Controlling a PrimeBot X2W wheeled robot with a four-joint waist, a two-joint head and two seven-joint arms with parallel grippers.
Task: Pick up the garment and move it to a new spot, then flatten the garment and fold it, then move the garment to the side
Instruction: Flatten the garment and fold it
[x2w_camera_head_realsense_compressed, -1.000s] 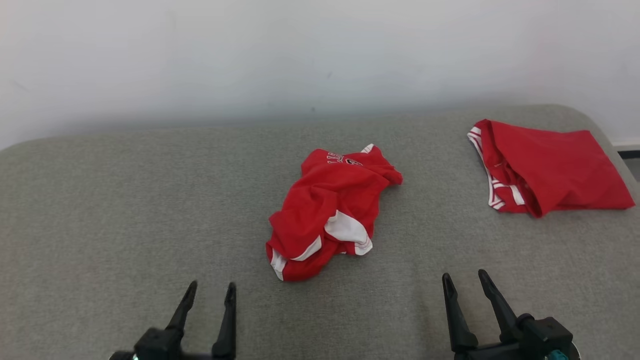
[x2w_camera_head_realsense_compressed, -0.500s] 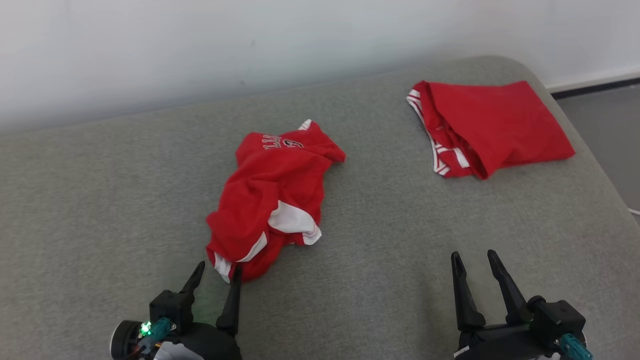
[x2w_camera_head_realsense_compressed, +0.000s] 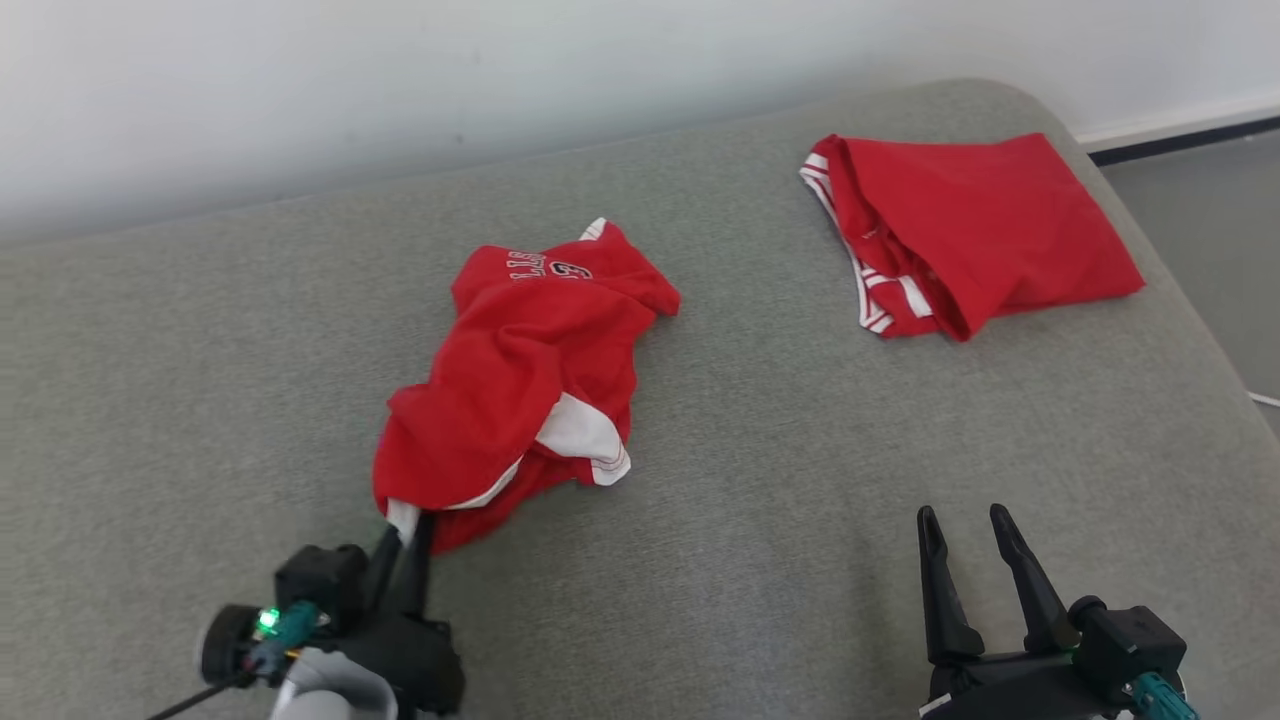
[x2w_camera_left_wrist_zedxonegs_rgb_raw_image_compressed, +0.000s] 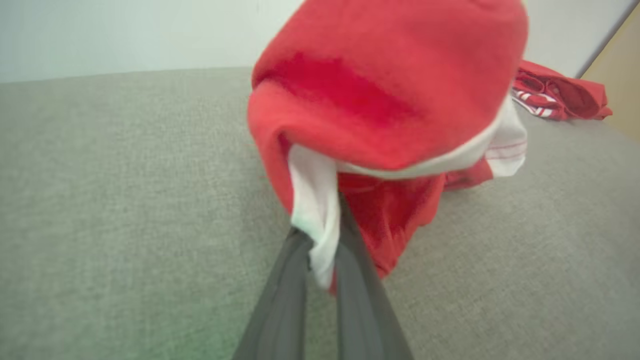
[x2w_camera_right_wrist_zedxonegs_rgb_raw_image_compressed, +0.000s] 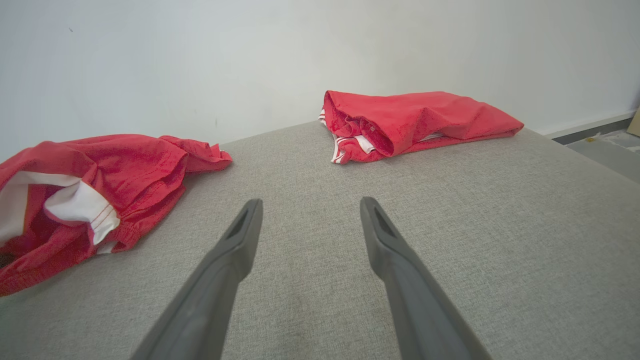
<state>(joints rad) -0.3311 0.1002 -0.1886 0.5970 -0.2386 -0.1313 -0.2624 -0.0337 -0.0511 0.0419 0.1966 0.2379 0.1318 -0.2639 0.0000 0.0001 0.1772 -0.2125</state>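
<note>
A crumpled red garment (x2w_camera_head_realsense_compressed: 530, 370) with white trim and white lettering lies mid-surface on the grey cushion (x2w_camera_head_realsense_compressed: 200, 380). My left gripper (x2w_camera_head_realsense_compressed: 405, 530) is shut on its near white-edged corner. In the left wrist view the white hem (x2w_camera_left_wrist_zedxonegs_rgb_raw_image_compressed: 315, 210) sits pinched between the two fingers (x2w_camera_left_wrist_zedxonegs_rgb_raw_image_compressed: 282, 300), with the red garment (x2w_camera_left_wrist_zedxonegs_rgb_raw_image_compressed: 390, 80) bulging above. My right gripper (x2w_camera_head_realsense_compressed: 970, 525) hovers open over bare cushion at the lower right, its fingers (x2w_camera_right_wrist_zedxonegs_rgb_raw_image_compressed: 235, 240) apart and nothing between them. The right wrist view has the crumpled garment (x2w_camera_right_wrist_zedxonegs_rgb_raw_image_compressed: 100, 170) at the left.
A second red garment (x2w_camera_head_realsense_compressed: 980, 230), folded, lies at the cushion's far right corner, also as the folded garment (x2w_camera_right_wrist_zedxonegs_rgb_raw_image_compressed: 415, 120) in the right wrist view. A white wall (x2w_camera_head_realsense_compressed: 400, 80) runs behind. The cushion's right edge drops to grey floor (x2w_camera_head_realsense_compressed: 1210, 220).
The head camera has swung right and down. My left gripper reached forward to the garment's near corner and shut on the white hem. The right gripper stayed open.
</note>
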